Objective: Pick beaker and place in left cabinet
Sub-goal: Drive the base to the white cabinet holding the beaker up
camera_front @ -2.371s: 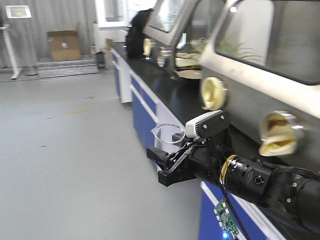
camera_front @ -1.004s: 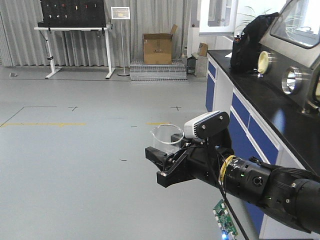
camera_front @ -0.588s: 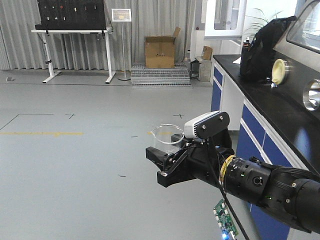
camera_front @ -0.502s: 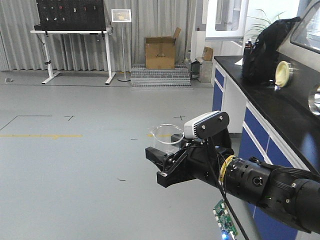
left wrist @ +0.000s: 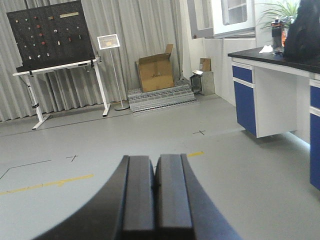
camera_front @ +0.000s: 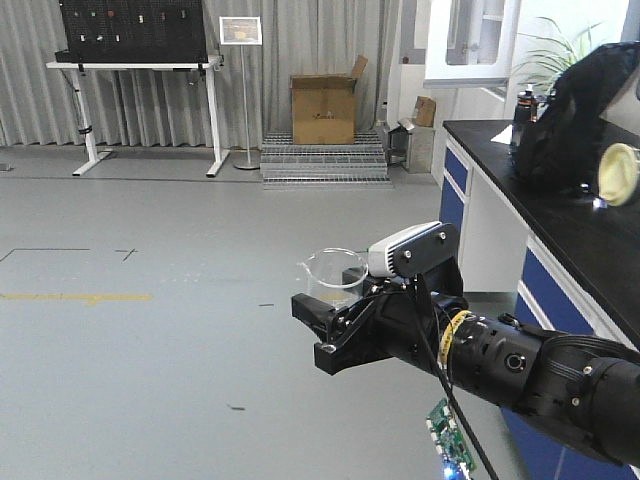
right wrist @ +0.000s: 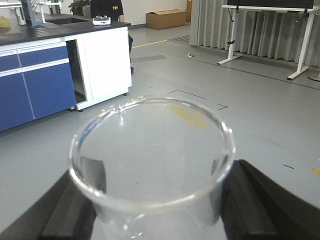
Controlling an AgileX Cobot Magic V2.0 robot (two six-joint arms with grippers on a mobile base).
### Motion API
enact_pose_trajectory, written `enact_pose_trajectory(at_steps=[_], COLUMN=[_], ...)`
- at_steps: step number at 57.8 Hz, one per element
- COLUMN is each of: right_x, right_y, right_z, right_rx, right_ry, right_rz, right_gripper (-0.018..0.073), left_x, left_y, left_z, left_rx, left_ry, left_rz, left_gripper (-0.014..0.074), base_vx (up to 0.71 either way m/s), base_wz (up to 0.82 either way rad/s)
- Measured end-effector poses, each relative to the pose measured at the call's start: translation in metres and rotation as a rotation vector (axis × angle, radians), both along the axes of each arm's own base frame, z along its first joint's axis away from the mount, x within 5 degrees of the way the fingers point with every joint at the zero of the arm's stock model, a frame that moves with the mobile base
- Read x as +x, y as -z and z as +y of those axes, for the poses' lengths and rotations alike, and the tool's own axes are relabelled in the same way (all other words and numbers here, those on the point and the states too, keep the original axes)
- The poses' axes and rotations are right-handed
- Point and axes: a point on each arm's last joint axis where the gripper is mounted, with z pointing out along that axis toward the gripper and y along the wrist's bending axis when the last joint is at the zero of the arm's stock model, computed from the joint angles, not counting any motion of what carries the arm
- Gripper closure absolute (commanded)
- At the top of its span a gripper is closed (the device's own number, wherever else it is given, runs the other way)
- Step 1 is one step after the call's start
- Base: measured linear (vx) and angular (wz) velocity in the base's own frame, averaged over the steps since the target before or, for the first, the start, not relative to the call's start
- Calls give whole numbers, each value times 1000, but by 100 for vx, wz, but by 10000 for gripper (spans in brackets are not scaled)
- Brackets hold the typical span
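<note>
Closest, in the right wrist view, the beaker (right wrist: 150, 165) fills the lower centre of the frame. It is upright, with its rim blurred, and its base is cut off by the bottom edge and no graduation marks can be made out. The right gripper (right wrist: 155, 212) is closed onto it, with a black finger (right wrist: 62, 210) against each side of the glass; only the fingers' upper parts show. In the left wrist view the left gripper (left wrist: 155, 195) sits at lower centre, its two pads (left wrist: 137, 192) pressed flat together with nothing between them. The arm behind it is out of sight.

From the front camera the right arm (camera_front: 520, 370) enters at the lower right corner, cropped by the frame. It reaches almost level toward the centre with a grey-white wrist camera (camera_front: 405, 250) on top, and the beaker stands above the fingers. A green circuit board (camera_front: 447, 450) hangs below, partly cut off at the bottom edge.

To the left of the gripper and beyond it lies open grey floor (camera_front: 150, 350), crossed by a yellow line (camera_front: 75, 297). A blue-fronted, black-topped counter (camera_front: 560, 230) runs along the right edge, apart from the beaker. On it sits a black bag (camera_front: 575, 125), cropped at the upper right. At the far wall are a cardboard box (camera_front: 323, 100) and a black pegboard (camera_front: 130, 28) at upper left; the items on the pegboard are too small to tell.
</note>
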Motion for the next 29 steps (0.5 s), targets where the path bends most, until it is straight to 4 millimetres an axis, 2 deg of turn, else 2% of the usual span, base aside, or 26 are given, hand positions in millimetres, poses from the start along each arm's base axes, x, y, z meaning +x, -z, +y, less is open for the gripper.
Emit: enact_pose_trajectory(at_steps=[29], right_x=[0], right_y=[0], right_z=[0], right_rx=[-1], right_ry=[1], right_rz=[1], right_gripper=[568], left_x=[0], left_y=[0], left_z=[0], left_rx=[0], left_ry=[0], left_rz=[0], left_gripper=[595], base_vx=[60], base_wz=[3])
